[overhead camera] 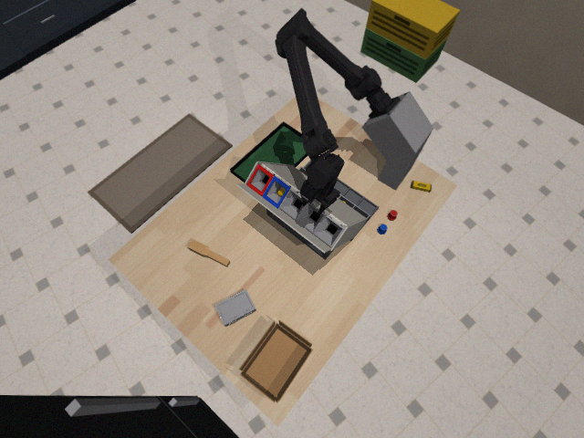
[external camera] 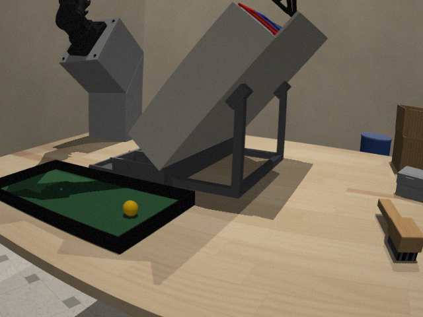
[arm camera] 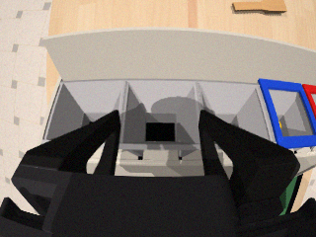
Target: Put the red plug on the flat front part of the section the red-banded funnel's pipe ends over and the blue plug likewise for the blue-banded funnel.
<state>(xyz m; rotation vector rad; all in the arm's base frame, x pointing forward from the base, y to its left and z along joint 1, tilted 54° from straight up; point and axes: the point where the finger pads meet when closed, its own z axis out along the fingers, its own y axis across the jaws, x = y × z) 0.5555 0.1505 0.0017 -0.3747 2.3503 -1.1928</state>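
Note:
My gripper is open and empty. It hangs close above the fourth funnel of the grey funnel row, whose dark hole shows between the fingers. The red-banded funnel and the blue-banded funnel are at the row's other end. A yellow marble sits in the blue-banded funnel. Another yellow marble lies in the green tray. The red plug and the blue plug stand on the table beside the sectioned bin. The slanted cover hides the pipes.
A wooden brush, a small grey lidded box and an open cardboard box lie at the table's front. A small yellow block lies near the arm's grey pedestal.

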